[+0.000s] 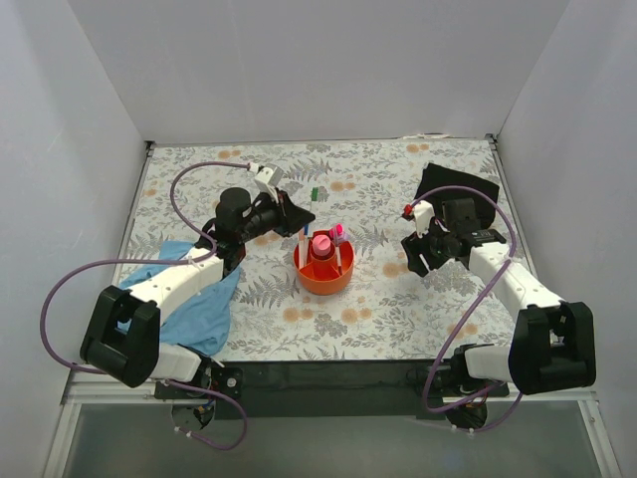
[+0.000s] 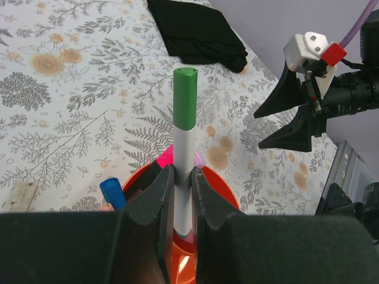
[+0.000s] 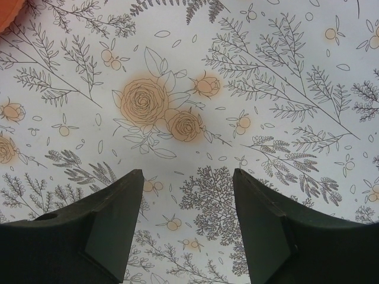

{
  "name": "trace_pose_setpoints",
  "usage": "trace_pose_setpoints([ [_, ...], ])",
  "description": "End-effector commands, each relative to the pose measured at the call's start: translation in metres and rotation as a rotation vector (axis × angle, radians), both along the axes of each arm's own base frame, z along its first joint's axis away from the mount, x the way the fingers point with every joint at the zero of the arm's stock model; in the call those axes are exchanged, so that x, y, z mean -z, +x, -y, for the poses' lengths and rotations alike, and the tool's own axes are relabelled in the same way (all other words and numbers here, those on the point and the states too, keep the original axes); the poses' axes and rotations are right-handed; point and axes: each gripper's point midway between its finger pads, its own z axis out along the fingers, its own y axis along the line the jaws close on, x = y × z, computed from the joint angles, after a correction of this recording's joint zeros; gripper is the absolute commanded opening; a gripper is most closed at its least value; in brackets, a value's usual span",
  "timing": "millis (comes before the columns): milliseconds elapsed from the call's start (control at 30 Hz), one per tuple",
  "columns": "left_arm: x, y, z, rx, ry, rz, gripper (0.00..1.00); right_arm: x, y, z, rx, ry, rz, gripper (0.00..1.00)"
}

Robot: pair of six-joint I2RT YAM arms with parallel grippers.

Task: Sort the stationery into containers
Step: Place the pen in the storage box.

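The orange organizer [image 1: 323, 269] stands mid-table and shows in the left wrist view [image 2: 224, 190]. It holds a blue-capped pen [image 1: 306, 239], a pink-and-black highlighter [image 1: 338, 236] and a pink piece [image 1: 321, 245]. My left gripper [image 1: 301, 221] is shut on a white pen with a green cap [image 2: 184, 100], held just above the organizer's far-left edge, cap pointing away from the wrist. The blue cap [image 2: 112, 192] shows beside its fingers [image 2: 159, 195]. My right gripper [image 1: 411, 256] is open and empty to the organizer's right, low over bare tablecloth [image 3: 188, 174].
A black cloth [image 1: 460, 189] lies at the back right, behind the right gripper [image 2: 284, 118]. A large blue cloth [image 1: 194, 299] lies under the left arm. A small tan block [image 2: 21, 195] lies on the floral tablecloth left of the organizer. White walls enclose three sides.
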Motion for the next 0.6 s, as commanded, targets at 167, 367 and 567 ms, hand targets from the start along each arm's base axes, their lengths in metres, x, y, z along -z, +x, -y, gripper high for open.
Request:
trace_pose_setpoints([
  [167, -0.009, -0.001, -0.007, -0.044, -0.023, 0.040, 0.00, -0.004, -0.002, 0.001, 0.006, 0.006, -0.001, 0.71],
  [367, 0.020, -0.003, -0.011, -0.062, -0.004, 0.009, 0.00, -0.006, 0.005, -0.003, 0.000, 0.017, -0.002, 0.70],
  [567, 0.040, -0.001, -0.014, -0.084, 0.005, 0.001, 0.00, -0.007, 0.012, -0.004, 0.009, 0.020, -0.016, 0.70],
])
